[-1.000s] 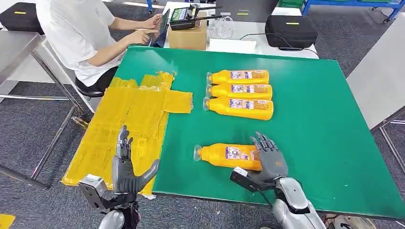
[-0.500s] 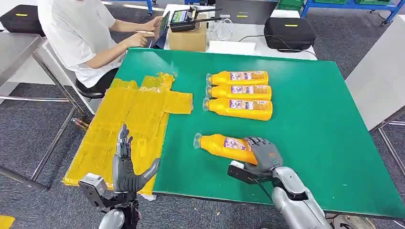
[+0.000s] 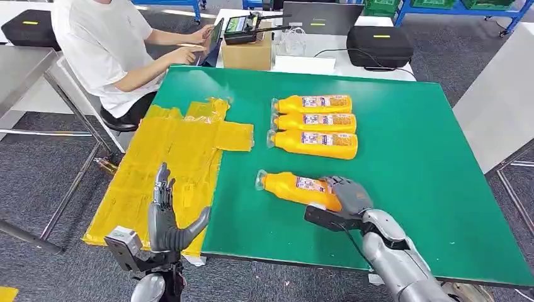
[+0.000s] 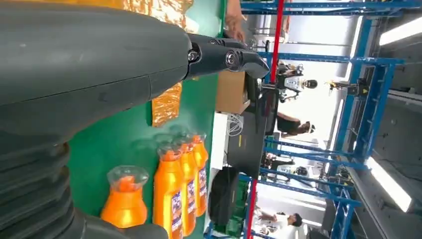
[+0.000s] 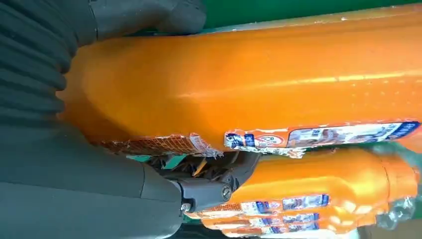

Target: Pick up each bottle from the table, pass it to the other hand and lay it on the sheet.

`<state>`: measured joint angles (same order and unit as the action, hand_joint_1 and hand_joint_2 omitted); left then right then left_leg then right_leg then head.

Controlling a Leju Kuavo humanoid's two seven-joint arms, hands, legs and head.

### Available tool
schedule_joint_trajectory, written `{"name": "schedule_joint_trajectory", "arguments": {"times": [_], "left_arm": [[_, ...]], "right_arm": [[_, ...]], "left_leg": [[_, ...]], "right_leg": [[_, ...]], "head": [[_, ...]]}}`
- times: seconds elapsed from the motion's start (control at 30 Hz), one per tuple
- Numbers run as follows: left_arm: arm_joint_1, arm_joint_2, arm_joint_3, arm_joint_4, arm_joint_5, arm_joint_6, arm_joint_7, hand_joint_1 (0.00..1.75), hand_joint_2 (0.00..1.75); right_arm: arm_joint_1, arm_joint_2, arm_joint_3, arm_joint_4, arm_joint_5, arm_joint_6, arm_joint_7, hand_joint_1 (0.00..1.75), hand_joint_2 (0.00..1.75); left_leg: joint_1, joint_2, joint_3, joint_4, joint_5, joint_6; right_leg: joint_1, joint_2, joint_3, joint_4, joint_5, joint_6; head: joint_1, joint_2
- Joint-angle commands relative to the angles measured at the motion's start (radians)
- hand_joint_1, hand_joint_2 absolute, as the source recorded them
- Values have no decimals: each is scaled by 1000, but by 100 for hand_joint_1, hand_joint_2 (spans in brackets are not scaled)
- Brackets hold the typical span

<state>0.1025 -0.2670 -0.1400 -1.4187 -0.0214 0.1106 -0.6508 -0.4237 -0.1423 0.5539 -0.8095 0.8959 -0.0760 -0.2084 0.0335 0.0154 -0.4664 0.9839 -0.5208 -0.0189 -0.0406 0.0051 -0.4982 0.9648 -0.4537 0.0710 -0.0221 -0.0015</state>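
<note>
An orange bottle (image 3: 295,188) lies on the green table (image 3: 415,163), cap pointing left. My right hand (image 3: 346,196) grips its base end, fingers curled over it. The right wrist view has this bottle (image 5: 259,84) pressed against the palm, with the thumb (image 5: 149,15) on the far side. Three more orange bottles (image 3: 315,121) lie side by side farther back; they are the row of bottles (image 4: 181,186) in the left wrist view. The yellow sheet (image 3: 170,163) covers the table's left part. My left hand (image 3: 165,217) is raised, open and empty, at the sheet's near edge.
A person in a white shirt (image 3: 107,44) sits at the far left corner, working on a tablet. A cardboard box (image 3: 249,50) and a black case (image 3: 380,45) stand on the white table behind. Grey tables flank both sides.
My right hand has closed its fingers around the bottle's base. The bottle has shifted slightly and now lies tilted. The left hand has stayed put.
</note>
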Motion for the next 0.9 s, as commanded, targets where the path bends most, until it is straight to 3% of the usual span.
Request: {"name": "schedule_joint_trajectory", "arguments": {"times": [0.03, 0.17, 0.23, 0.43, 0.57, 0.9], "left_arm": [[-5, 21, -18, 32, 19, -9, 5, 0, 175], [7, 47, -100, 53, -7, 1, 72, 0, 175], [4, 54, -114, 55, 13, -10, 80, 0, 175], [-36, 76, -175, 33, -1, -59, 81, 0, 175], [-38, 99, -236, -15, 44, -182, 106, 0, 175], [-37, 99, -244, -55, 132, -241, 124, 0, 175]], "right_arm": [[242, 110, -107, -370, -238, -128, -183, 175, 175], [345, 209, -150, -651, -311, -328, -268, 175, 175], [341, 226, -151, -677, -358, -339, -290, 175, 175], [250, 300, -112, -559, -444, -330, -353, 175, 175], [200, 327, -71, -421, -464, -305, -375, 175, 175], [178, 345, 23, -319, -417, -299, -412, 175, 175]], "left_leg": [[1, -4, -2, -4, 2, 2], [1, -2, -7, -2, -1, 2], [1, -4, -13, -2, -1, 2], [0, -4, -17, -1, 1, 1], [0, -3, -17, -1, 1, 1], [0, -4, -16, -2, 1, 2]], "right_leg": [[2, -3, -1, -4, 1, -6], [2, 0, -7, 1, -1, -6], [2, -2, -11, 2, -2, -6], [0, -3, -14, 1, 0, -3], [1, -2, -15, 1, 0, -4], [1, -3, -13, 0, 0, -3]], "head": [[1, 0], [0, 0], [-1, 0], [0, 0], [0, 0], [0, 0]]}}
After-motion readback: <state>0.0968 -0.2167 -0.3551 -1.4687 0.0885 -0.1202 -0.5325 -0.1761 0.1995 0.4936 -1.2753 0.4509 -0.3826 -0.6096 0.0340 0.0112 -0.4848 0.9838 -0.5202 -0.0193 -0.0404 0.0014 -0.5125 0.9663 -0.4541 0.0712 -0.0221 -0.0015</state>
